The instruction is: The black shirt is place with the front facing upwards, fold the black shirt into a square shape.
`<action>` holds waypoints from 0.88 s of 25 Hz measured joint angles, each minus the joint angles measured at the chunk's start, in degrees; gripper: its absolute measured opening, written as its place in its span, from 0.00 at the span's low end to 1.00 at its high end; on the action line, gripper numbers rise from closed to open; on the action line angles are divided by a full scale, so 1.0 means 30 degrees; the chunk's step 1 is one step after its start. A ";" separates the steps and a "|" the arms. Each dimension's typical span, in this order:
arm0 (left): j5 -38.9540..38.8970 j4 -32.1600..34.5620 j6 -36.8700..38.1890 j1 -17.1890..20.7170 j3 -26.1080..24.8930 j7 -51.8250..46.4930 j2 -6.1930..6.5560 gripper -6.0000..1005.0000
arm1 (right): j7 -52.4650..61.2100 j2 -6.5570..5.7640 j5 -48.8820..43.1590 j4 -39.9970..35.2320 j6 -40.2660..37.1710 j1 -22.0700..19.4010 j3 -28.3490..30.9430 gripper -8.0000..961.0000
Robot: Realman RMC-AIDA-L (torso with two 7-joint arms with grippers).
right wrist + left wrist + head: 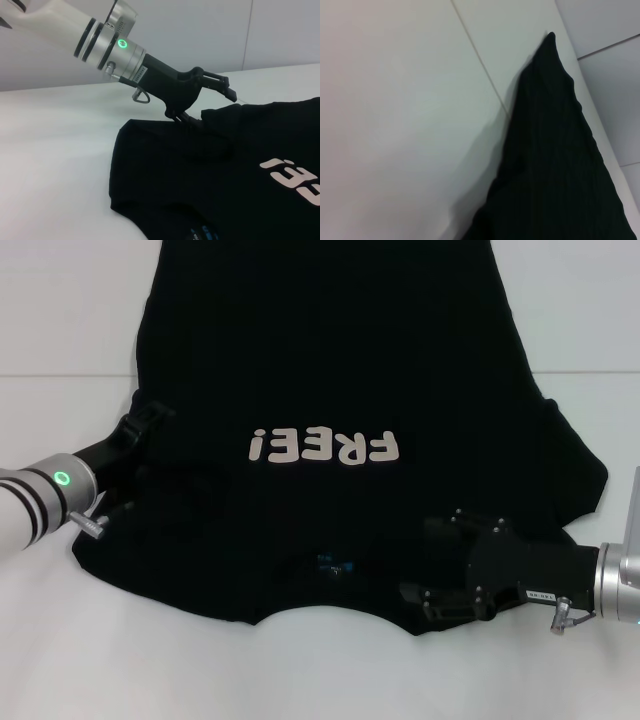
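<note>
Lower right of the head view, my right gripper (425,565) sits over the black shirt (350,370) beside its collar; it's open, not pinching. At left, the left gripper (150,418) is open at the sleeve edge. First side fold, I judge: lift inward. White table (60,300) offers room.
</note>
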 joint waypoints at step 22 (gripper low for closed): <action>-0.2016 -0.0402 0.2660 -0.1486 0.0190 0.2585 -0.0284 0.95 | 0.0009 0.0001 0.0000 -0.0001 -0.0022 -0.0089 0.0012 0.98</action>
